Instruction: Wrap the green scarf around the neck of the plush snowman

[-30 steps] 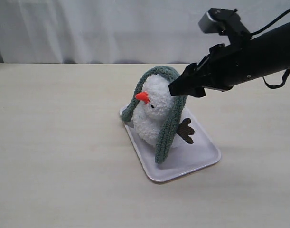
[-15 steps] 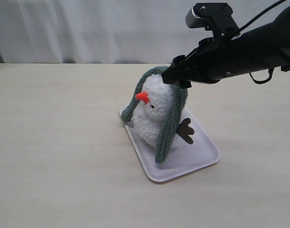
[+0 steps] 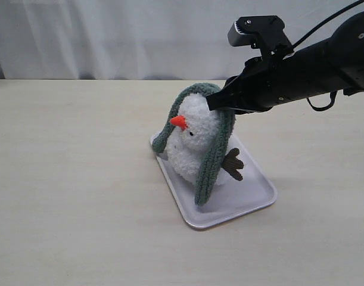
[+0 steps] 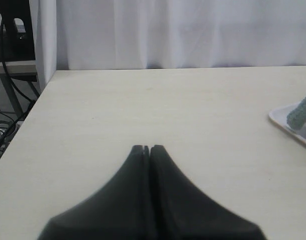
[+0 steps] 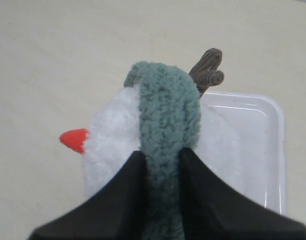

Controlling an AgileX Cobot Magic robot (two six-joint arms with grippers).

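Note:
The plush snowman [image 3: 190, 143] stands on a white tray [image 3: 244, 199], orange nose pointing left. The green scarf [image 3: 212, 156] is draped over the top of its head, one end hanging down each side; the neck is bare of scarf. My right gripper [image 3: 219, 102] is at the back of the head, shut on the scarf [image 5: 165, 115], which runs between its two fingers [image 5: 125, 190]. The snowman's white head [image 5: 110, 135] and a brown twig arm [image 5: 209, 67] show beyond. My left gripper [image 4: 146, 148] is shut and empty over bare table, far from the toy, with a scarf end [image 4: 302, 112] at the frame's edge.
The tray rim [image 5: 275, 145] lies under the snowman on a pale wooden table [image 3: 74, 179]. A white curtain [image 3: 110, 36] hangs behind the table's far edge. In the left wrist view, cables and a stand [image 4: 10, 75] sit past the table's side edge.
My right gripper moved left and up to the back of the snowman's head and closed from wide open onto the scarf. The left gripper stayed shut.

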